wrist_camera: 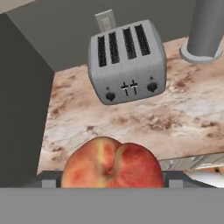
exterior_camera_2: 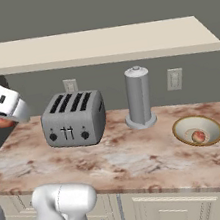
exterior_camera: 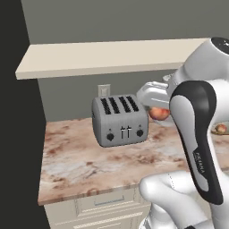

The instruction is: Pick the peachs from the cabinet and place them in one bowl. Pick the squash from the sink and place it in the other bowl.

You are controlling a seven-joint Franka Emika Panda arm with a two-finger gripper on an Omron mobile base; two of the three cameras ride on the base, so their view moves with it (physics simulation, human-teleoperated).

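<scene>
Overhead: the cabinet slab overhung the back of the counter, capping the room above.
Left side: the toaster stood near the back wall, bare counter in front of it.
Middle: a grey canister rose tall between toaster and bowl.
Bowl approach: open from above and the front; one peach already lay inside.

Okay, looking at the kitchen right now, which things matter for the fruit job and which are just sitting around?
Job:
- peach in the gripper, held over the counter
- second peach, already in the bowl
- cabinet, the beige shelf above

Just lying about:
- toaster
- grey canister
- wall outlets
</scene>
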